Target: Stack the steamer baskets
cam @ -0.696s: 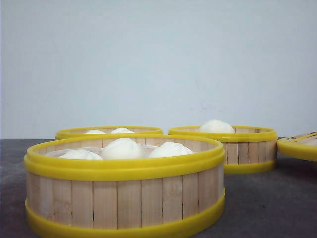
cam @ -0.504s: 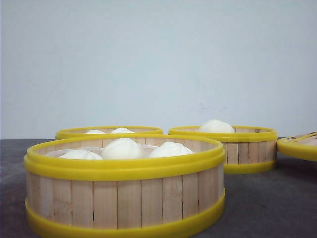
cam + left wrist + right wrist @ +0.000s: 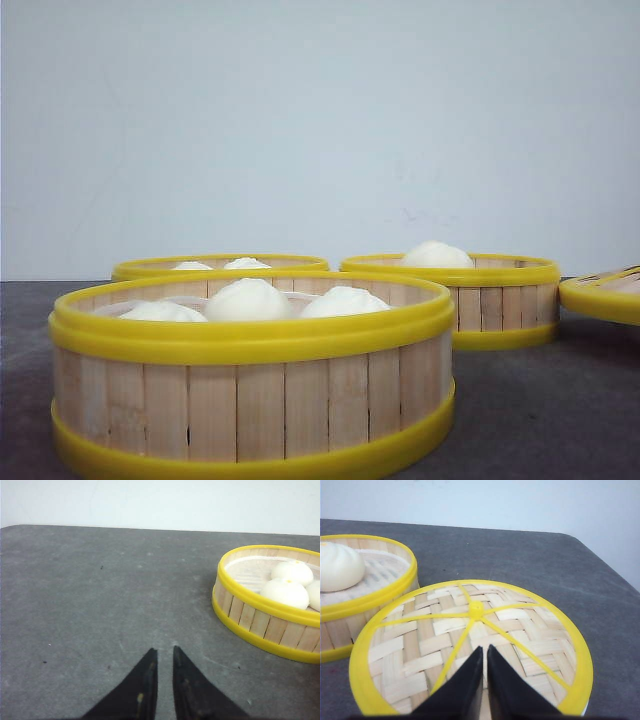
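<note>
Three steamer baskets stand on the dark table in the front view. The nearest one [image 3: 250,385] holds three white buns, one at the back left [image 3: 220,266] holds two, and one at the back right [image 3: 480,300] holds a single bun. No gripper shows in the front view. My left gripper [image 3: 164,650] hovers over bare table, shut to a thin slit with nothing in it; a basket [image 3: 260,622] with buns lies off to its side. My right gripper [image 3: 484,647] is shut and empty above the woven lid [image 3: 520,630], beside the one-bun basket [image 3: 370,602].
The flat yellow-rimmed lid [image 3: 605,297] lies at the right edge of the front view, close to the back right basket. A pale wall runs behind the table. The table's rounded far corner [image 3: 580,540] shows past the lid.
</note>
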{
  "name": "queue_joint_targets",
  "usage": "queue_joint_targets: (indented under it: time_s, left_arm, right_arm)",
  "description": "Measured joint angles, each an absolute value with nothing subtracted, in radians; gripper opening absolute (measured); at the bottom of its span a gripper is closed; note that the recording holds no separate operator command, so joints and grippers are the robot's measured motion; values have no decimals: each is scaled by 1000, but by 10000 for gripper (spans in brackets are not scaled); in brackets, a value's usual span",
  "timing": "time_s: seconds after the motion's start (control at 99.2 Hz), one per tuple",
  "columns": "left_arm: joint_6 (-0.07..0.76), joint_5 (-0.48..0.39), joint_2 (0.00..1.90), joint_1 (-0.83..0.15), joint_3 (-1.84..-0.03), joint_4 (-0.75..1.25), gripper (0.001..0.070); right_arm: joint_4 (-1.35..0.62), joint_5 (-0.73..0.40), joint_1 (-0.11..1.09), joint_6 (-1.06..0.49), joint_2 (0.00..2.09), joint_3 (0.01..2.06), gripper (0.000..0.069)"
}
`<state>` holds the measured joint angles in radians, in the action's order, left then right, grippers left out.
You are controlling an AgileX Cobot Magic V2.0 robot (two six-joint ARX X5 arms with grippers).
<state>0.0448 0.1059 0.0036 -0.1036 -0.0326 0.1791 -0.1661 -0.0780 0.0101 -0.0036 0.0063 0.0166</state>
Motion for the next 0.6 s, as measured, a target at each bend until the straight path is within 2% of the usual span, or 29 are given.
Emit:
queue_joint_targets:
  time_s: [0.403,0.595]
  left_arm:
    - [45,106,4,-104,-33,179,30]
    - [47,105,4,-104,-33,179,30]
  right_arm:
    - [-166,-77,10,-2,6,17,10]
    - [-167,-17,10,119,6,16,10]
